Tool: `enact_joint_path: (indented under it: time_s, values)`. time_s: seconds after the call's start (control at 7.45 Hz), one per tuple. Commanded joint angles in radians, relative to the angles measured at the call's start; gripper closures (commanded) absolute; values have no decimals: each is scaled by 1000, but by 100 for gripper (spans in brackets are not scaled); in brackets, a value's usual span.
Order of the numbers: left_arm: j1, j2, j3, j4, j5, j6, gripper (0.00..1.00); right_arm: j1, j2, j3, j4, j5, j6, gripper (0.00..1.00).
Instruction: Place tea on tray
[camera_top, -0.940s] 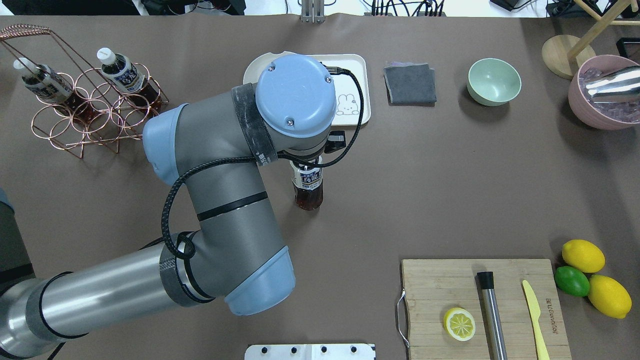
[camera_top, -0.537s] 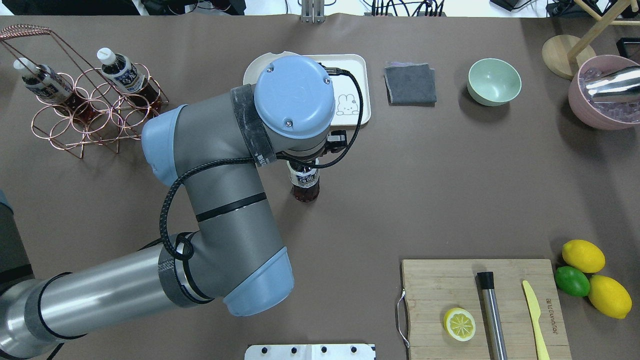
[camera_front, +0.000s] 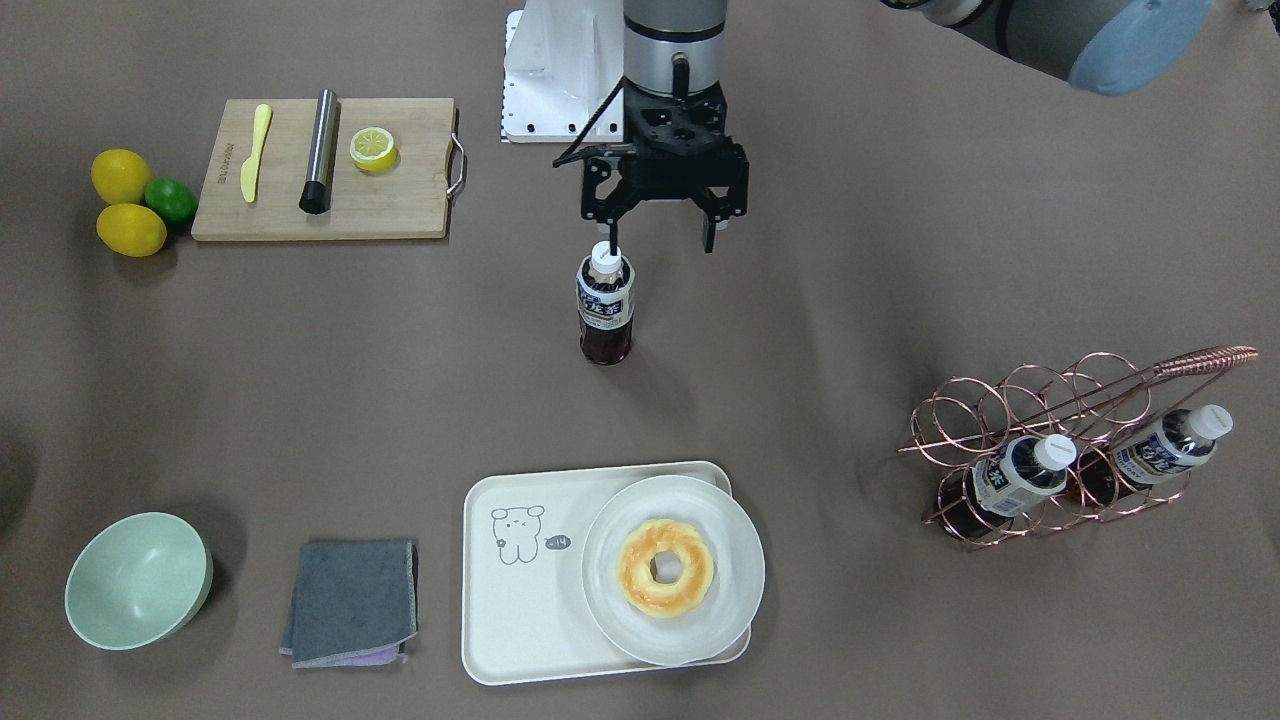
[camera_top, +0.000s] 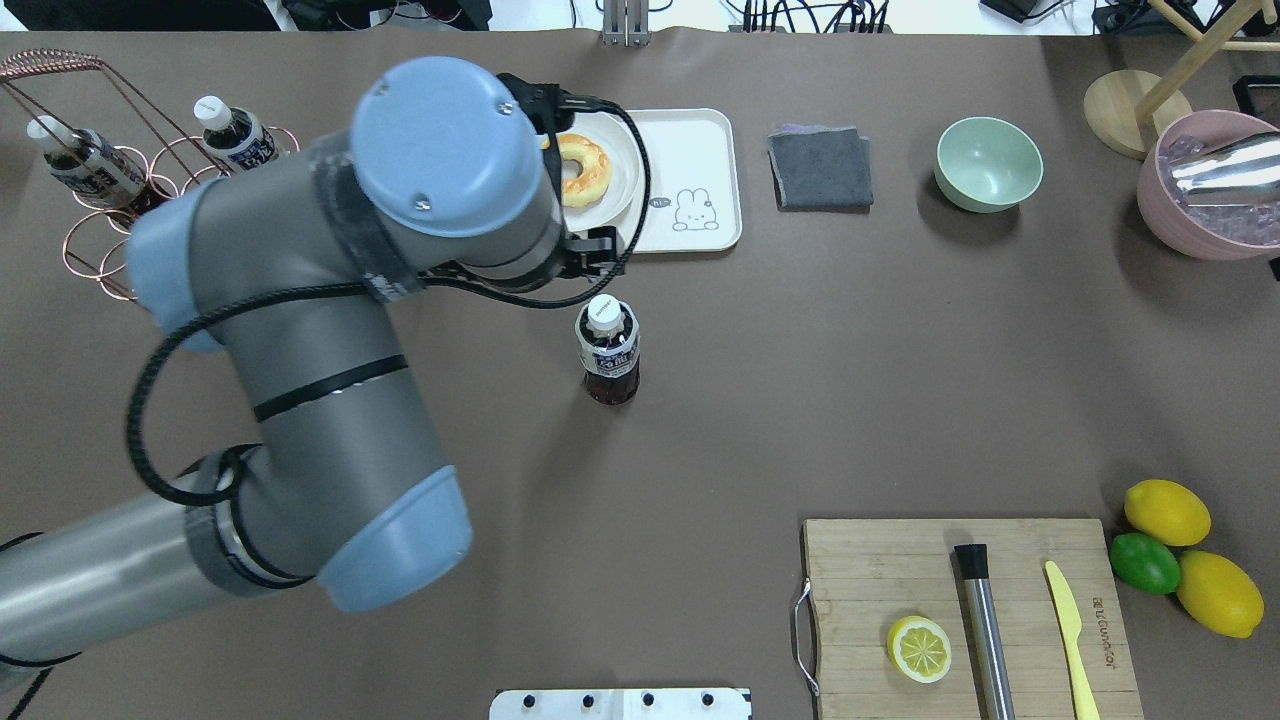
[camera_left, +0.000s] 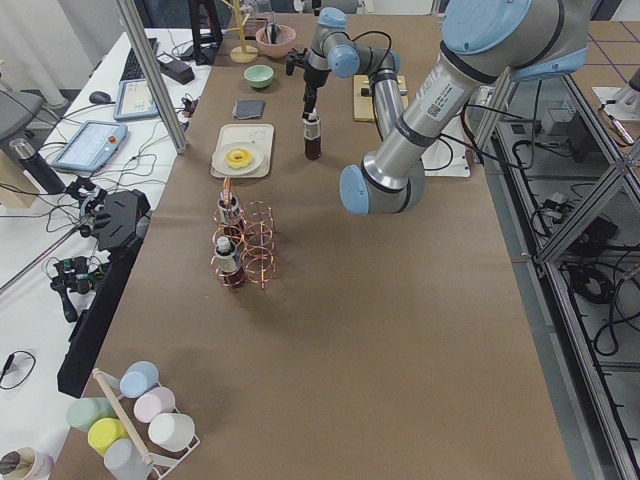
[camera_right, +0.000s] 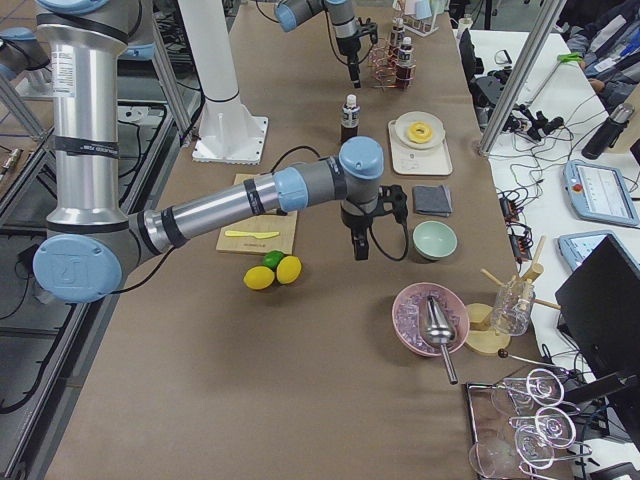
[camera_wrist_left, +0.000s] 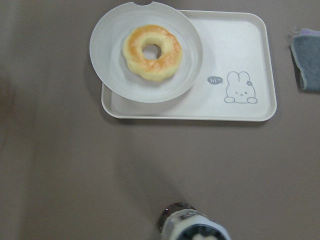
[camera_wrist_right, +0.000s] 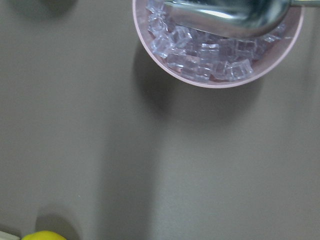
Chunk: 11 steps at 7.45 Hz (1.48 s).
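A tea bottle (camera_front: 605, 310) stands upright on the brown table, alone, with its white cap (camera_top: 603, 312) showing. My left gripper (camera_front: 660, 246) is open and empty, raised above the bottle and a little to its side; one fingertip (camera_front: 612, 248) lines up with the cap. The bottle's top shows at the bottom edge of the left wrist view (camera_wrist_left: 197, 230). The cream tray (camera_front: 520, 610) lies beyond the bottle (camera_top: 700, 140) and carries a round plate (camera_front: 735, 540) with a doughnut (camera_front: 665, 567). My right gripper (camera_right: 358, 245) shows only in a side view; it is empty, but I cannot tell whether it is open or closed.
Two more tea bottles (camera_front: 1020, 470) (camera_front: 1165, 445) lean in a copper wire rack (camera_front: 1050, 390). A grey cloth (camera_front: 350, 600) and green bowl (camera_front: 135, 580) lie beside the tray. A cutting board (camera_front: 400, 205) holds a lemon half, knife and metal rod. A pink ice bowl (camera_wrist_right: 215, 55) is under the right wrist.
My left gripper set the bottle down, let go of it and rose; the arm swung toward the rack side. The bottle now stands free with its cap uncovered.
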Motion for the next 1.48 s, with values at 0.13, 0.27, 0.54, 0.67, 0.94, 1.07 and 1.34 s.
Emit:
enact_joint_path:
  time_s: [0.13,0.27,0.54,0.67,0.94,1.07,1.34]
  values:
    - [-170,273,-194,-5,-115,277,3,-341,270,108,59,-96,659,0]
    - [-219,332,-217,-8,-153,351,3,-460,359,118,50,-190,818,0]
    - [-319,446,-228,-42,-194,541,3,-599,598,106,-165,-250,932,0]
    - [-363,515,-214,-116,-197,613,3,-703,751,71,-291,-384,1015,0]
    - [-431,674,-168,-346,-290,693,3,-809,884,-36,-307,-492,1080,0]
    - [-451,748,-154,-450,-330,710,3,-832,933,-94,-304,-528,1080,1]
    - [-454,786,-148,-510,-345,707,3,-842,981,-196,-303,-571,1065,4]
